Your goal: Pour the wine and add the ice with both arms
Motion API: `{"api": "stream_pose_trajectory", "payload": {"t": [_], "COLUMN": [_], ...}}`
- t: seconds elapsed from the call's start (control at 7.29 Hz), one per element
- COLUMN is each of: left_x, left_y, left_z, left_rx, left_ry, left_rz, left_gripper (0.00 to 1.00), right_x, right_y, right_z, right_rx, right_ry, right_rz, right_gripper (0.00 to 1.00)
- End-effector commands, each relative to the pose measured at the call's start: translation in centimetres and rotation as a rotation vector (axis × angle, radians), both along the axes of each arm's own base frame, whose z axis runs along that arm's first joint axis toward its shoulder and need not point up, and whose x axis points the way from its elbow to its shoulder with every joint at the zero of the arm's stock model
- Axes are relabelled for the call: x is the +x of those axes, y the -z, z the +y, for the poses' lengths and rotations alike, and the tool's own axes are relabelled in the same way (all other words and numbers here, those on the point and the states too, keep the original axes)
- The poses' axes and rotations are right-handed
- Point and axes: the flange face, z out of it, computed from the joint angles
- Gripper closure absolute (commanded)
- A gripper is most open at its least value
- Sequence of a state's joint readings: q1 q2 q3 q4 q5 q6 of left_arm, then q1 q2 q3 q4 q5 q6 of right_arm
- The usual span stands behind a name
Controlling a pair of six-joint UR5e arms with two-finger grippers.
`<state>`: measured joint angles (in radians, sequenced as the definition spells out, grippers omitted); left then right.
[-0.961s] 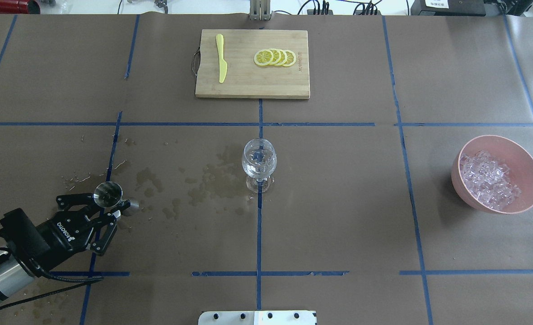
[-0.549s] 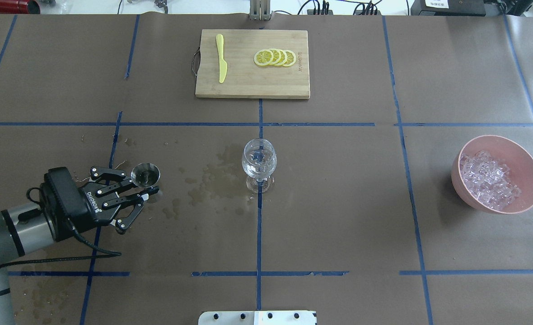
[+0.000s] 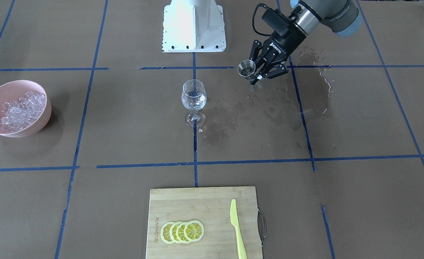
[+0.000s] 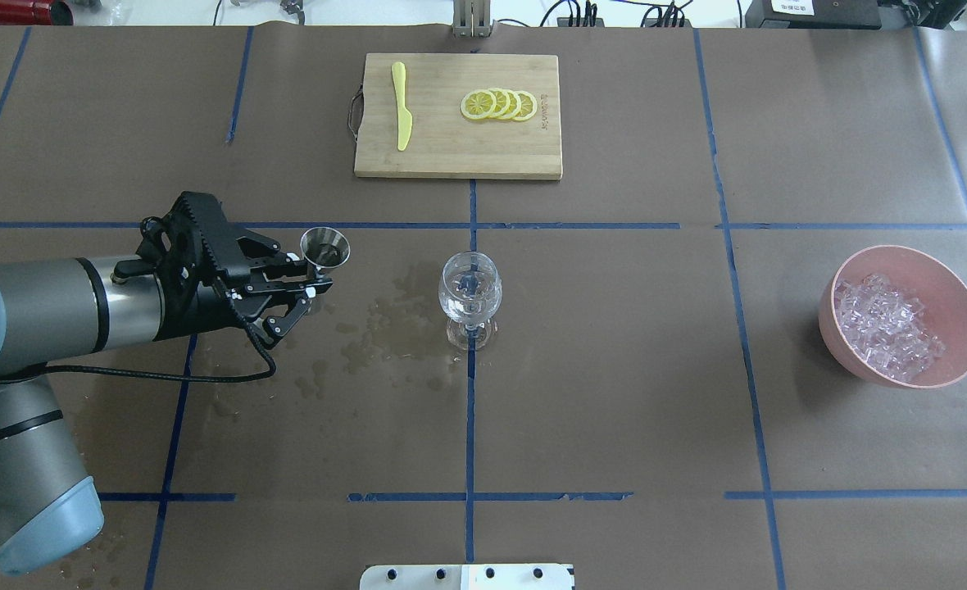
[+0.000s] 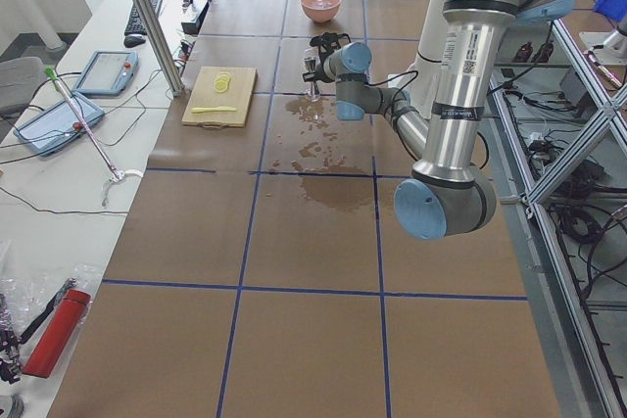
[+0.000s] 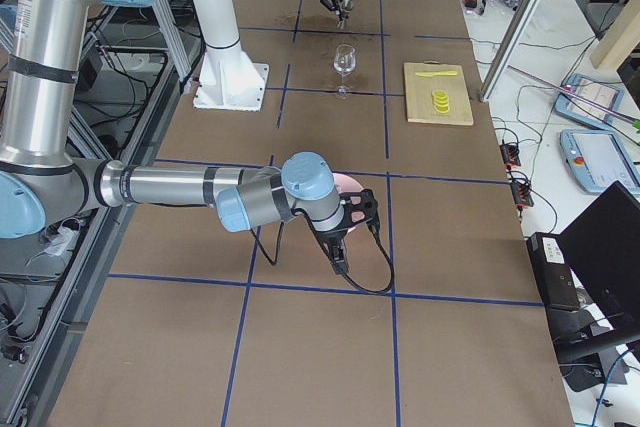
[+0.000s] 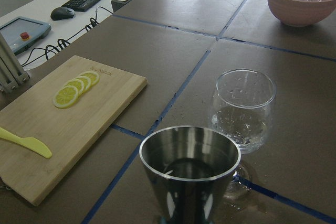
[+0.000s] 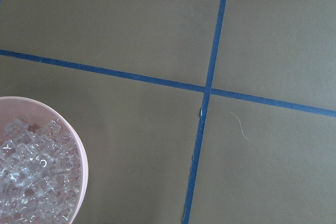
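Wine (image 7: pixel 184 170), seemingly a shallow pool in the upright steel jigger (image 4: pixel 324 247) clamped by the left gripper (image 4: pixel 315 285), hangs apart from the wine glass (image 4: pixel 469 288), which stands at 3 o'clock of that gripper, seen from overhead.

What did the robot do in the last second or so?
The left gripper, holding the metal jigger throughout, carried it away from the robot and toward the table's middle; it is now beside the wine glass but apart from it. The wine glass, the pink bowl of ice and the cutting board have not moved.
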<state>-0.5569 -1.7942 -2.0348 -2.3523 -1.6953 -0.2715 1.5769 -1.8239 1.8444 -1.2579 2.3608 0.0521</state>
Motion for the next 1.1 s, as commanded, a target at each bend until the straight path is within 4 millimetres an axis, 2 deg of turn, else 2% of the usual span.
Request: {"api": "stream_pose_trajectory", "payload": {"t": [0.0,0.14,0.41,0.69,0.96], "left_x": [1.6,2.4,4.3,7.3,9.2], "left_y": [6.4,7.6,7.8,10.6,10.9], "left_z": [-0.7,-1.0,-0.3,1.5,1.2], "left_rx": [-0.078,-0.120,-0.204,-0.249,-0.264], "left_ry": [-0.009,-0.007,-0.024,-0.070,-0.077], "left_rz": [-0.120,-0.141,-0.190,-0.287,-0.320], "left_gripper": [1.00,1.00,1.00,1.00,1.00], "right_x": [0.0,0.0,0.0,0.0,0.0], "right_y": [0.0,0.0,0.0,0.0,0.0], "right_z": [0.0,0.0,0.0,0.0,0.0], "right_rx": [-0.001,-0.001,-0.001,-0.001,-0.001], "right_ry": [-0.001,0.000,0.000,0.000,0.000], "right_rz": [0.001,0.000,0.000,0.000,0.000], "right_gripper": [0.00,0.00,0.00,0.00,0.00]}}
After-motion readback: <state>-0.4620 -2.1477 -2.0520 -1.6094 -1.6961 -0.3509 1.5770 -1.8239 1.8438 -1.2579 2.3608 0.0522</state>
